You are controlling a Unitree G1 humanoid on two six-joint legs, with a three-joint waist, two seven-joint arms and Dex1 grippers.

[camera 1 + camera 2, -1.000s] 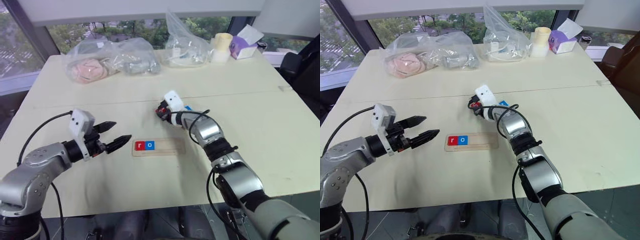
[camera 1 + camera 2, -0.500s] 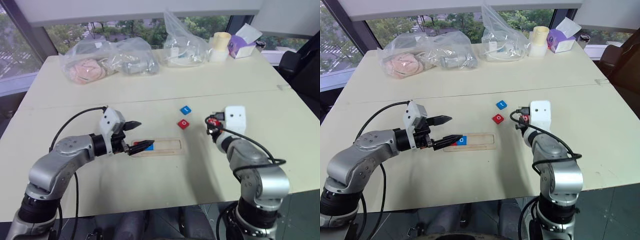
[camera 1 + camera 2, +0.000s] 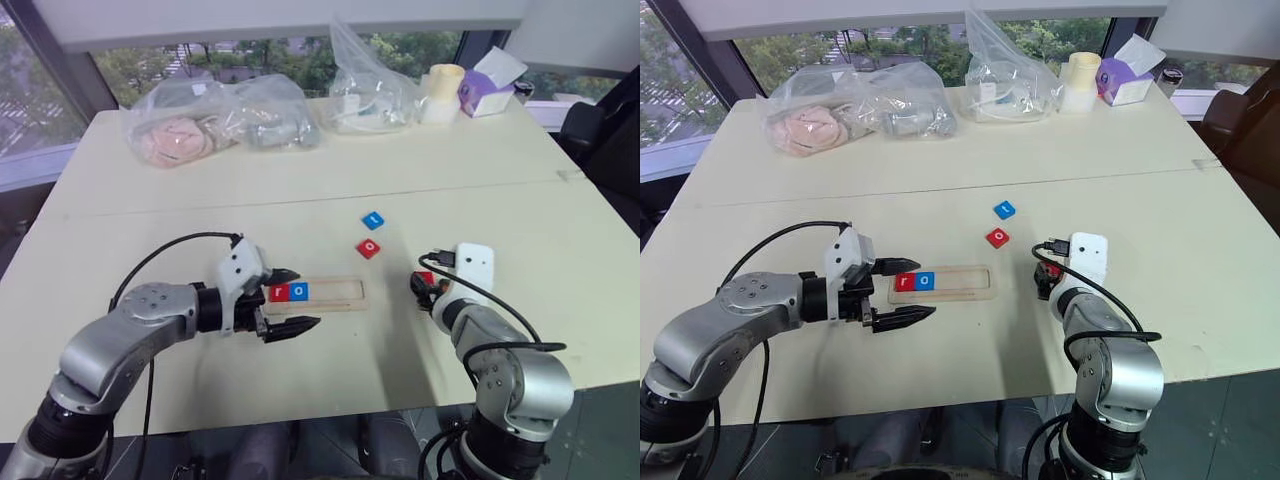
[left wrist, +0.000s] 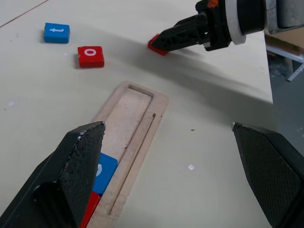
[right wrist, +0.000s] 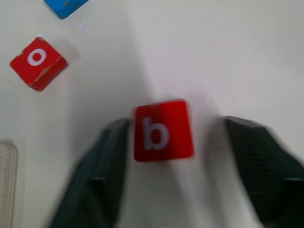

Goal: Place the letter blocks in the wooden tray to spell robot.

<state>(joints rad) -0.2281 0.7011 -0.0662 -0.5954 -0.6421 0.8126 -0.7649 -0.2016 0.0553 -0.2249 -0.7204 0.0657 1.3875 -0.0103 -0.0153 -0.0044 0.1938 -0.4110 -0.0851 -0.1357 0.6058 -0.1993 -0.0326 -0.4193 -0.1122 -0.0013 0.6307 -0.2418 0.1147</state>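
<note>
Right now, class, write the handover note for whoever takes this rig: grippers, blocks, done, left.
Left gripper: open, empty, straddling the r end of the wooden tray.
Right gripper: open, red b block on the table between its fingers, apparently let go.
Done: red r block and blue o block sit in the tray.
Loose: red o block, blue t block.
Left: place b, o, t.

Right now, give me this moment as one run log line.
tray: r and o placed | b block: on table between open right hand fingers | loose: red o, blue t | left hand: open over tray's left end
</note>
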